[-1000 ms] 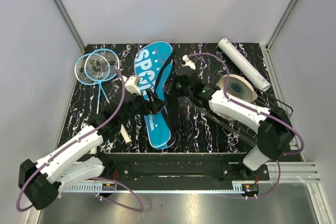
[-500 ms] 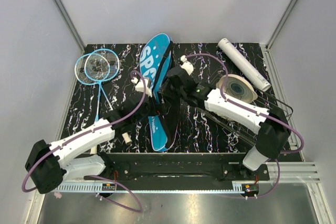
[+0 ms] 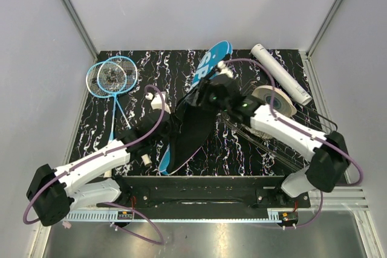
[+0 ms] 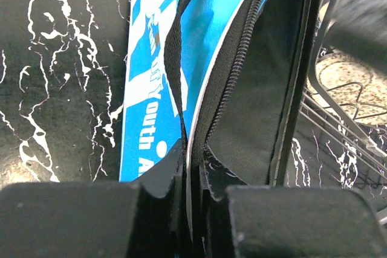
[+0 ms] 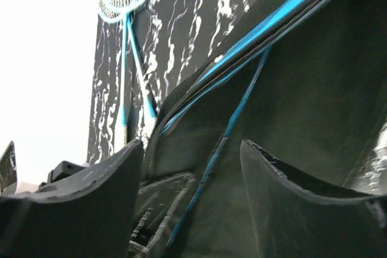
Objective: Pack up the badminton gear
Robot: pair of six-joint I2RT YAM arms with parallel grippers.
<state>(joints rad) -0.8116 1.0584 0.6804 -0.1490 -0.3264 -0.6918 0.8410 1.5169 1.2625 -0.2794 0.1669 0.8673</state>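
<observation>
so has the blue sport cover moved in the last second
Yes. The far end of the blue SPORT cover has swung right, away from the rackets and toward the white tube, its black lining now showing.

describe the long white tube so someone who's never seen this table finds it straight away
Go to the far right corner of the black marbled table. Behind the wire basket and the woven disc lies the white tube, slanting toward the right edge. It is the only plain white cylinder; the disc is flat, the blue cover racket-shaped.

Rackets (image 3: 112, 80) lie left of the cover (image 3: 188, 131), the tube (image 3: 281, 74) behind to its right.
</observation>
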